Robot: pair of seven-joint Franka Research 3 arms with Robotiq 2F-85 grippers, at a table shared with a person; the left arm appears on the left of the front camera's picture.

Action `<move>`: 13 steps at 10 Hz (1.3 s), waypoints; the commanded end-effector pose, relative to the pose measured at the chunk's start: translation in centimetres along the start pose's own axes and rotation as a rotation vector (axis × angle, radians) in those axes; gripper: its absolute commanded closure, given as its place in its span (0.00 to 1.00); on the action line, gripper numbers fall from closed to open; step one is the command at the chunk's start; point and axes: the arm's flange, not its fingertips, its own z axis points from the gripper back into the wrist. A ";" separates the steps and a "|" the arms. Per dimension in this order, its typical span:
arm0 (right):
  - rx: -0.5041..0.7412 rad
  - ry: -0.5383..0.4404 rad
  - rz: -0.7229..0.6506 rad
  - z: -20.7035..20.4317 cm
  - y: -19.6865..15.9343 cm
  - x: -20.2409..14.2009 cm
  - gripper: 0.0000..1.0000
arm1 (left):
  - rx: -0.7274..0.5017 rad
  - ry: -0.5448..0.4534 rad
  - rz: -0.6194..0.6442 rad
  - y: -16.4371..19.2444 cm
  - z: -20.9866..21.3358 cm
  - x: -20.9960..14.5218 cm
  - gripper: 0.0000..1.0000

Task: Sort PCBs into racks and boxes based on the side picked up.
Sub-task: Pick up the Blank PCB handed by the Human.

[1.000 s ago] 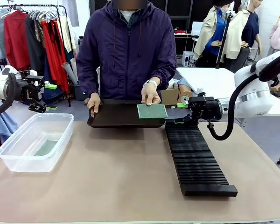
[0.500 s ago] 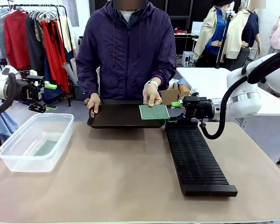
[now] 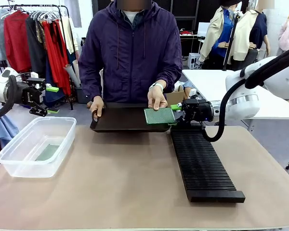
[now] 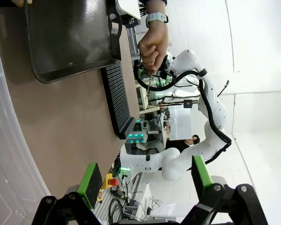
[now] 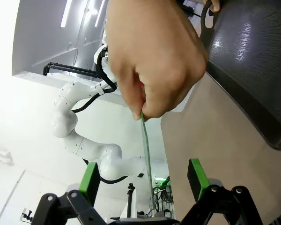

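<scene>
Green PCB point(image 5: 144, 140) edge-on between spread right pincer point(image 5: 143, 179), hand point(image 5: 154, 56) pinching its edge

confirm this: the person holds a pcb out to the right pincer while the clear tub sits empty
Not quite: the clear tub is not empty. The front view shows one pale PCB lying flat on its bottom. The rest stands: the person's hand holds a second PCB out to the right pincer.

White right arm point(image 3: 243, 101), perhaps ribbed black cable point(image 3: 220, 126), green-padded claw point(image 5: 143, 180)
</scene>
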 end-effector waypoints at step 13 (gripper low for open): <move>-0.016 -0.099 -0.029 -1.9 -0.5 1.9 1.00 | 0.001 -0.004 0.000 0.0 0.1 0.0 0.00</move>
